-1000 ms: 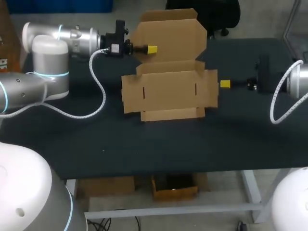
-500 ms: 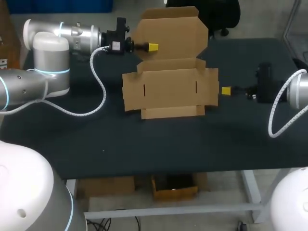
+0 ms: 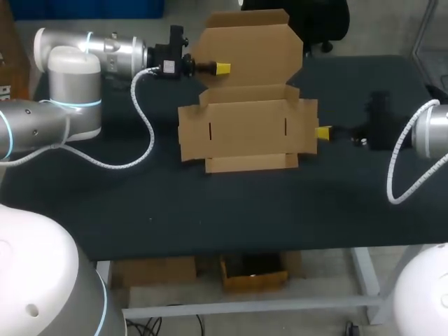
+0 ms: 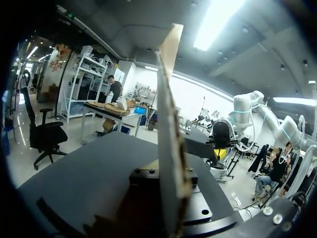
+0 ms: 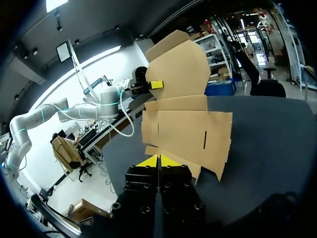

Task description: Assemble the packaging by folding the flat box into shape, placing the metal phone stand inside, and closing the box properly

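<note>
Cardboard box (image 3: 245, 133) open above the desk (image 3: 210, 210)
Left gripper (image 3: 222, 68) grasps its raised far flap (image 3: 248, 42); right gripper (image 3: 323, 131), clenched empty, at its right edge.

The cardboard box (image 3: 245, 133) hangs unfolded over the middle of the table (image 3: 210, 210), and its lid (image 3: 248, 49) stands upright at the far side like a wall, pinched by the left gripper (image 3: 222, 68). The right gripper (image 3: 323, 131), fingers together, blocks the box's right flap. Open table runs along the whole near side, and the flat panels are free from above.
</note>
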`<state>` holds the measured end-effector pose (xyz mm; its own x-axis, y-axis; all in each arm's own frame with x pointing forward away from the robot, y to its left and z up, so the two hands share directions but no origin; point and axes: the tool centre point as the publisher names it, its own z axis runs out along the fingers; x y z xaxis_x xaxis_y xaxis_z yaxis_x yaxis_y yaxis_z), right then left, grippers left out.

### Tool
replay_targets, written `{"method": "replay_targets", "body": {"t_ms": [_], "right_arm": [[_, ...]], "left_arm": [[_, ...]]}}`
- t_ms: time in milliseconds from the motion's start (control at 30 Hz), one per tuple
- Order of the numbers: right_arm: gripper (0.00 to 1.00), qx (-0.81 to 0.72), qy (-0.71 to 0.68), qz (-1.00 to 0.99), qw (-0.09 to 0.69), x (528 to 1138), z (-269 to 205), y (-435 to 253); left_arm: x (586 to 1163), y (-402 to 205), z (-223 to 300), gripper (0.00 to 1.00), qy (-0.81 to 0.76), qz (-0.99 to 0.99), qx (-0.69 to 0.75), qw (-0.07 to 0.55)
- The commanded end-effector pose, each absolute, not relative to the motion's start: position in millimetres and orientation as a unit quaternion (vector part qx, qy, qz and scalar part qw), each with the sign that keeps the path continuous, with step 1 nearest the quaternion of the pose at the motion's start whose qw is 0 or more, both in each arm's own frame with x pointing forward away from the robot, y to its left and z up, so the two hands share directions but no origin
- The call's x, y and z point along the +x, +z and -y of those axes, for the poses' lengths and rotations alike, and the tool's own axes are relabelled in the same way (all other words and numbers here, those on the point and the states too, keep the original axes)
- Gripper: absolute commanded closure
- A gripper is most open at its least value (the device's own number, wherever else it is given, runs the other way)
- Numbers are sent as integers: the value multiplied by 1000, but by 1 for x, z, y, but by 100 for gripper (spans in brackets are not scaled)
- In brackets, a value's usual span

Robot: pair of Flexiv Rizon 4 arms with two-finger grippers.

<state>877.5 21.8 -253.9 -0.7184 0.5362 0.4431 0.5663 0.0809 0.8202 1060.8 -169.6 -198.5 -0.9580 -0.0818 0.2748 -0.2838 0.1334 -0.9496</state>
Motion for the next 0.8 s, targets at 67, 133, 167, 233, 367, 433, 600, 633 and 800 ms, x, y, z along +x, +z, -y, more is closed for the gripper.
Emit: {"method": "replay_targets", "body": {"t_ms": [67,133,167,233,367,433,600,633,800], "right_arm": [[100,-375,-563,737,6,868,-25,-262],[100,-375,-565,735,6,863,-23,-263],[100,-375,-564,735,4,861,-23,-264],[100,-375,-564,736,3,858,-22,-265],[100,-377,-565,734,2,852,-19,-268],[100,-379,-563,734,4,850,-19,-270],[100,-385,-563,731,14,849,-17,-276],[100,-385,-563,731,14,849,-17,-277],[100,-384,-562,733,15,848,-16,-279]], "left_arm": [[1058,-194,173,100,645,753,111,72],[1056,-193,174,100,645,755,100,70],[1055,-193,174,100,645,755,99,65],[1056,-191,174,100,647,754,98,64],[1058,-187,172,100,650,751,100,57],[1055,-184,172,100,652,750,99,53],[1043,-170,171,100,650,754,90,40],[1039,-167,170,100,649,755,89,38],[1029,-156,167,100,647,756,90,34]]}}
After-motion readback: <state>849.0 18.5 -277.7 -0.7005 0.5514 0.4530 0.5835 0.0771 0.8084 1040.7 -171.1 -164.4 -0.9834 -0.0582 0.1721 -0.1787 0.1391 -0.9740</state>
